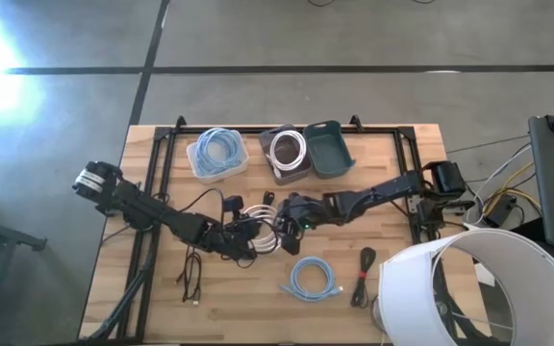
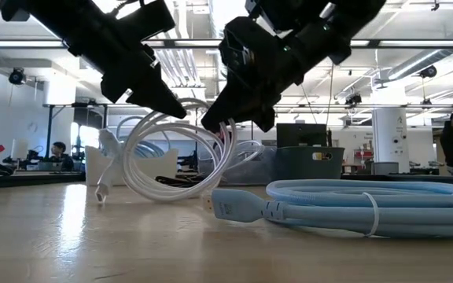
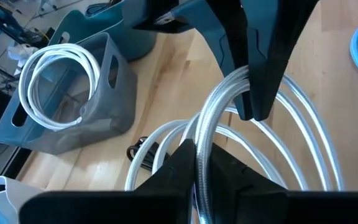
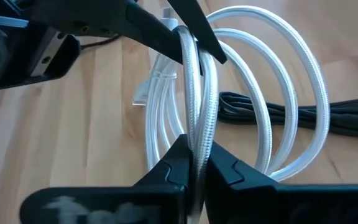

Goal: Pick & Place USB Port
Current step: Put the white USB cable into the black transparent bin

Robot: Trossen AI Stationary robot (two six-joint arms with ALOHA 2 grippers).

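Between left claw (image 1: 241, 234) and right claw (image 1: 283, 229), pinched white cable coil (image 1: 264, 234).

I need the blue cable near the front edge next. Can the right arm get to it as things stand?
Probably not yet. The right pincer is shut on the white cable coil, which the left pincer also grips. The blue cable lies apart from them with nothing over it, so the way looks free once the coil is released.

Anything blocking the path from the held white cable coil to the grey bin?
Nothing visible does. Both the left tool and right tool are shut on the coiled white braided cable, lifted mid-table. The grey plastic bin, already holding one white coil, sits just beyond, with only a black cable bundle on the wood between.
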